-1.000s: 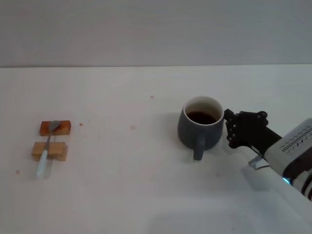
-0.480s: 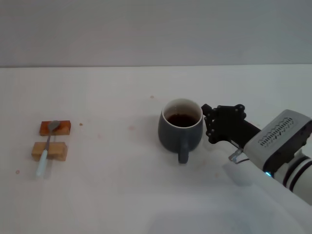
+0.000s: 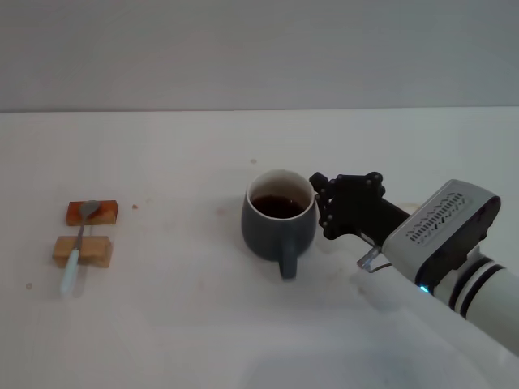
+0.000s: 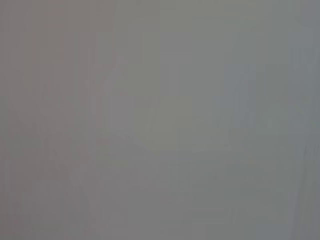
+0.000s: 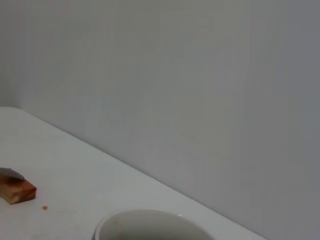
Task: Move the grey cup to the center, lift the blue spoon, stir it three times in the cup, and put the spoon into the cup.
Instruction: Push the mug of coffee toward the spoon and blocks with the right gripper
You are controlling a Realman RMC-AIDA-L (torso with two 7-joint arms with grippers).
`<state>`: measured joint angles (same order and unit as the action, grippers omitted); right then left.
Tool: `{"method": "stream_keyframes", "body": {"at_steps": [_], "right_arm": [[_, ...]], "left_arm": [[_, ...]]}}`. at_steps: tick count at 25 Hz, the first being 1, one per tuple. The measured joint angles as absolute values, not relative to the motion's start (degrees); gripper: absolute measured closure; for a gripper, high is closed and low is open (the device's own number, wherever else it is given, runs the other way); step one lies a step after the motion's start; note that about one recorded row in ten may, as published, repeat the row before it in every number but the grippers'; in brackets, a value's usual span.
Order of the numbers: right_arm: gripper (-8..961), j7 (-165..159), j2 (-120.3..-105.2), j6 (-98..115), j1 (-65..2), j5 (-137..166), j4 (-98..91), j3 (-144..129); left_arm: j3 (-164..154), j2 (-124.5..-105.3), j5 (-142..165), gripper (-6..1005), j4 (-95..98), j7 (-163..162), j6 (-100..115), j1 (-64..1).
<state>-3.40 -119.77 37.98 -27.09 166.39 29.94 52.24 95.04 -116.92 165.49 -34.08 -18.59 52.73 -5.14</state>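
Since the earlier frames, the grey cup [image 3: 278, 221] and the right end effector [image 3: 323, 207] have shifted toward the robot's left, reaching the center [image 3: 203, 267] of the counter [image 3: 203, 146]. Right end effector is against the cup's right wall; finger state cannot be told. Cup upright, dark liquid inside, handle facing the robot. Well to the left, the blue spoon [image 3: 77, 247] lies across two wooden blocks [image 3: 82, 250].

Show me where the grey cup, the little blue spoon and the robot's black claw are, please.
grey cup [image 3: 272, 235]: head view, on its dark outer wall.
blue spoon [image 3: 71, 272]: head view, on its pale blue handle.
right gripper [image 3: 323, 209]: head view, at the black fingers beside the cup.
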Motion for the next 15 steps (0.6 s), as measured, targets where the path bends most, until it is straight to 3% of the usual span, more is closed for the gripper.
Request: {"method": "stream_keyframes", "body": {"at_steps": [15], "right_arm": [[937, -3.3, -119.74, 36.8, -23.7, 162.1, 29.7, 52.8]], "left_arm": [[93.2, -116.04, 165.5, 299, -38.2, -18.8, 53.3, -1.5]]}}
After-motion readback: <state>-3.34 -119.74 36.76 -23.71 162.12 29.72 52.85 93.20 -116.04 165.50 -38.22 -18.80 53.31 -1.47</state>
